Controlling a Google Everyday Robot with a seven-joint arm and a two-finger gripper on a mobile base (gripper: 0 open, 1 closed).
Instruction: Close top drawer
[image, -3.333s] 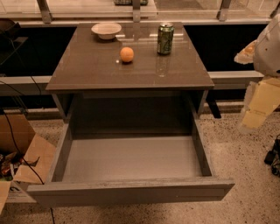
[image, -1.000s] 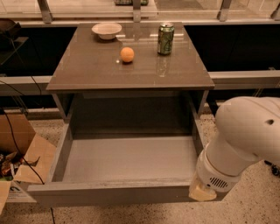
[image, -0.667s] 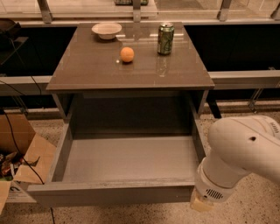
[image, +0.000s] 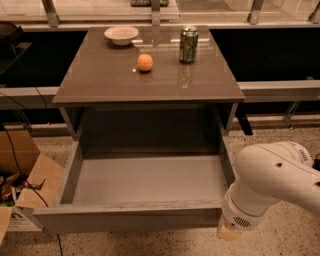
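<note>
The top drawer (image: 125, 218) is a wide grey box pulled far out from under the brown-topped cabinet (image: 100, 75), and its inside (image: 150, 180) is bare. My white arm (image: 275, 182) reaches in from the right. My gripper (image: 227, 232) shows only as a beige tip at the drawer front's right end, close to the front right corner. I cannot tell whether it touches the front. The lower drawers are out of view.
On the cabinet top stand a white bowl (image: 121, 35), an orange (image: 145, 62) and a green can (image: 188, 45). An open cardboard box (image: 30, 172) and cables lie on the speckled floor to the left. A rail and dark shelving run behind.
My arm has come in from the right edge and dropped to the drawer's front right corner. The drawer has slid in a little.
</note>
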